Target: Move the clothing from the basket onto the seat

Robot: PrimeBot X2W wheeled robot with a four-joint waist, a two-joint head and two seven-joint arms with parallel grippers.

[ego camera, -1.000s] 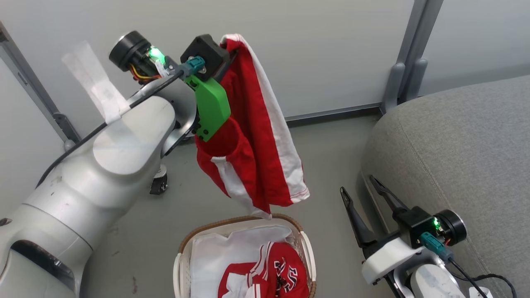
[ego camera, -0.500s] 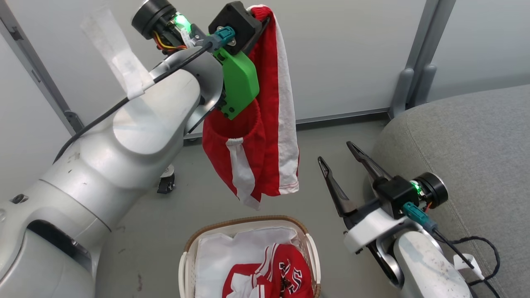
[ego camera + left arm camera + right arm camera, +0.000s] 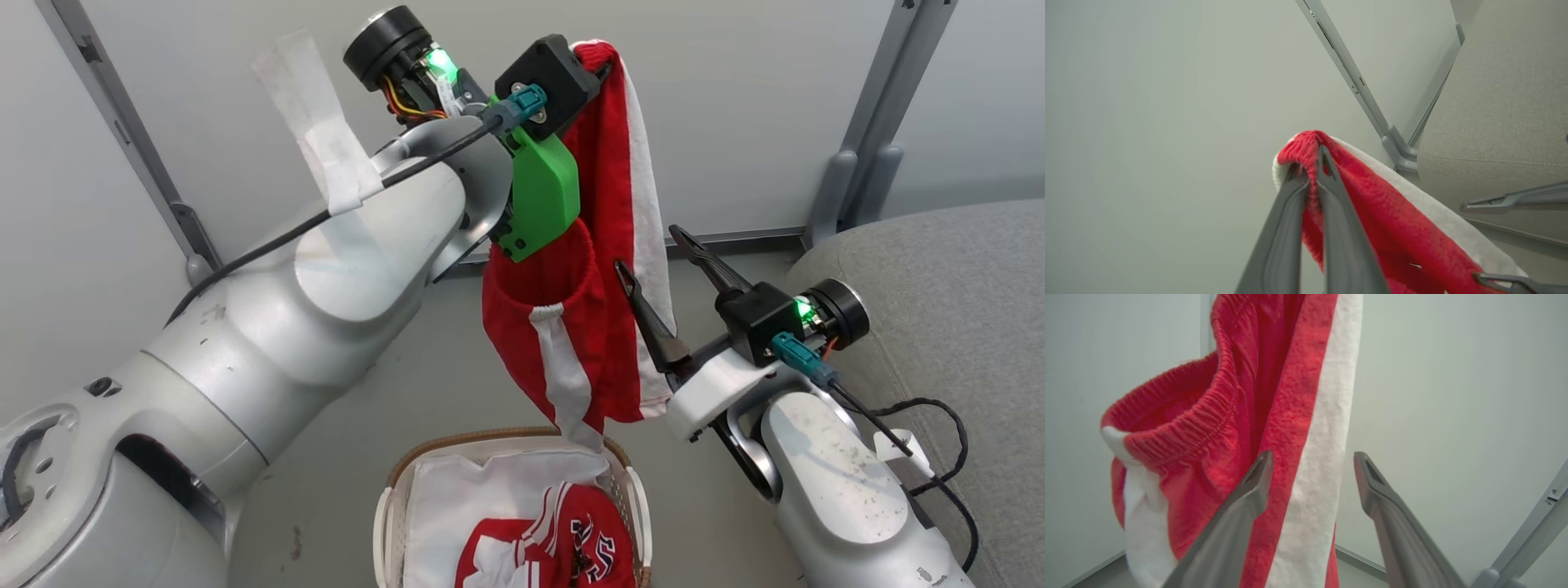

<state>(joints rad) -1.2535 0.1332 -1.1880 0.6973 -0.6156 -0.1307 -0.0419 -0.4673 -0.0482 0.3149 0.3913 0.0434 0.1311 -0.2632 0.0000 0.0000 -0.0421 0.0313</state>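
A red garment with white stripes (image 3: 600,343) hangs above the basket (image 3: 393,490), its lower tip just over the brown rim. My left gripper (image 3: 602,59) is shut on its top fold, and the pinched red cloth shows between the fingers of the left gripper (image 3: 1308,157) in the left wrist view. My right gripper (image 3: 651,251) is open beside the hanging garment (image 3: 1274,396). In the right wrist view the white stripe lies between the fingers of the right gripper (image 3: 1314,457). A second red jersey with dark numerals (image 3: 571,539) lies in the basket on the white liner. The grey seat (image 3: 947,269) is at the right.
A pale wall panel with grey metal posts (image 3: 865,171) stands behind the arms. Grey floor (image 3: 424,384) surrounds the basket. A black cable (image 3: 939,425) loops off my right forearm near the seat's edge. The seat (image 3: 1502,102) also fills the right of the left wrist view.
The camera has shifted. My right gripper has risen from beside the seat up and left to the hanging garment, still open. The left gripper keeps its hold.
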